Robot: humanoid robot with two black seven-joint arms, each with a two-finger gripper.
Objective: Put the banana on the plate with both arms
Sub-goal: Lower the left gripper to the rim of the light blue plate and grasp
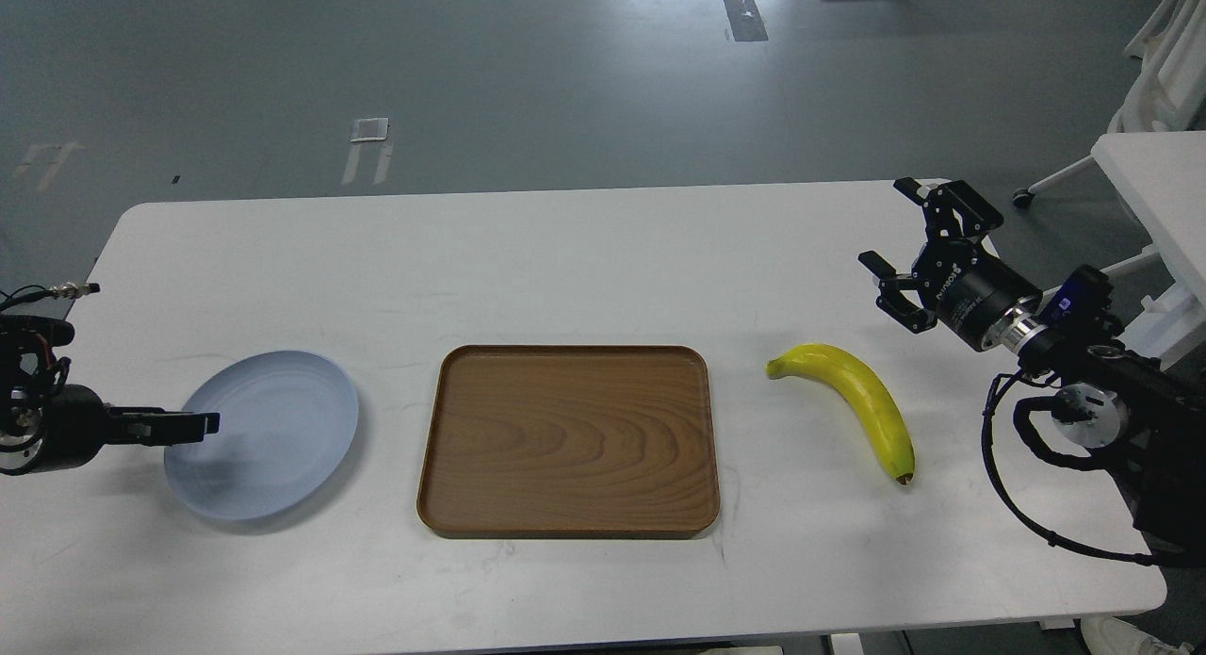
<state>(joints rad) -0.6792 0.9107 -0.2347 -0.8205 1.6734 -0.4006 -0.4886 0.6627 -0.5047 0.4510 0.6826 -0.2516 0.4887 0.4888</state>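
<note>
The yellow banana (pixel 862 396) lies on the white table at the right, stem end towards the tray. The pale blue-grey plate (pixel 273 429) sits at the left. My right gripper (pixel 886 221) is open and empty, above and behind the banana, not touching it. My left gripper (pixel 203 426) comes in low from the left edge, its tip over the plate's left rim. It is seen edge-on as one thin dark bar, so its fingers cannot be told apart.
A rectangular brown wooden tray (pixel 570 441) lies between plate and banana. The white table (pixel 565 259) ends close to the right arm's base. A second white table (pixel 1154 179) and chair legs stand at the far right.
</note>
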